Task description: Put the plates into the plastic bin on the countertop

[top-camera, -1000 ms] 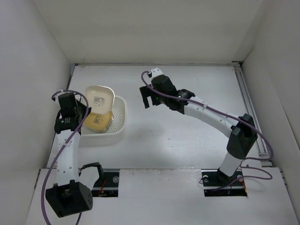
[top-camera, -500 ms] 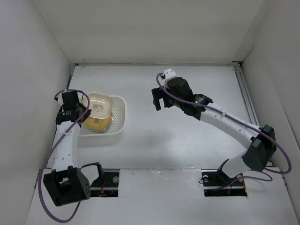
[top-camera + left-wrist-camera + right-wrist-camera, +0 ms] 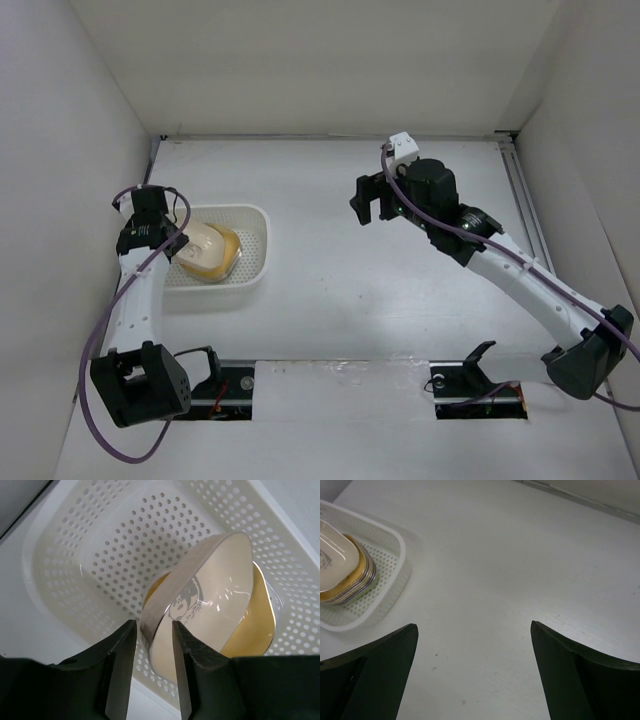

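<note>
The cream plate (image 3: 215, 595) leans on the stack (image 3: 255, 622) in the bin (image 3: 60, 570). The left tool (image 3: 152, 626) is around its edge; I cannot tell if it squeezes. Right of the bin, the right tool (image 3: 474, 626) is open.

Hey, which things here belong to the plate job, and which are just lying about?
Job: cream plate, stacked plates under it, plastic bin, countertop, left gripper, right gripper.
Just there: side rail, white walls.
</note>
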